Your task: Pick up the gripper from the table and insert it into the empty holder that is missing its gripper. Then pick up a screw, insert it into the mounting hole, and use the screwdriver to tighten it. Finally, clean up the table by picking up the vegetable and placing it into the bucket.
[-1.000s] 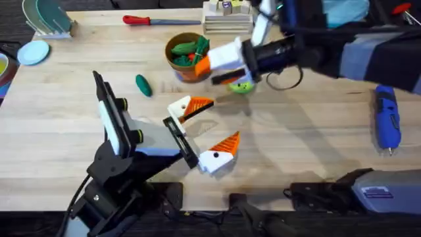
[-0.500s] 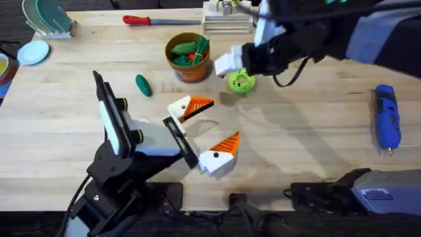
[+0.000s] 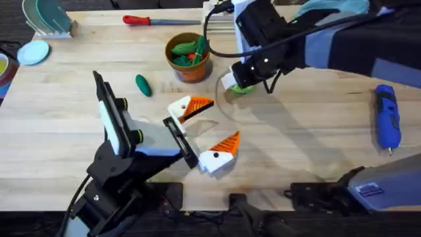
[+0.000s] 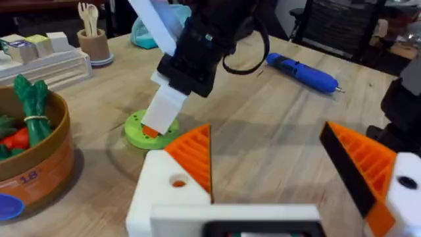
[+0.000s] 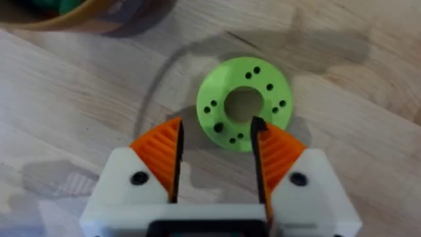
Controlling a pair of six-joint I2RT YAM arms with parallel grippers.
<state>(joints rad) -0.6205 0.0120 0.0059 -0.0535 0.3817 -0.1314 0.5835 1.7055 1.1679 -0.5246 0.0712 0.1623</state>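
Hovering over the green disc [image 5: 243, 105], the right hand [image 5: 216, 148] stands open and empty, its orange pads [image 5: 163, 155] straddling the disc's near edge just above the worktop [image 3: 296, 125]. The left hand [image 3: 205, 130] rests low at mid-worktop, likewise open and empty. The vegetable [image 3: 142, 84] lies well apart from the right hand, beyond the bucket [image 3: 189, 58], which stands between them and holds other toy greens. The screwdriver [image 3: 387, 118] lies near the worktop's right edge, clear of both hands.
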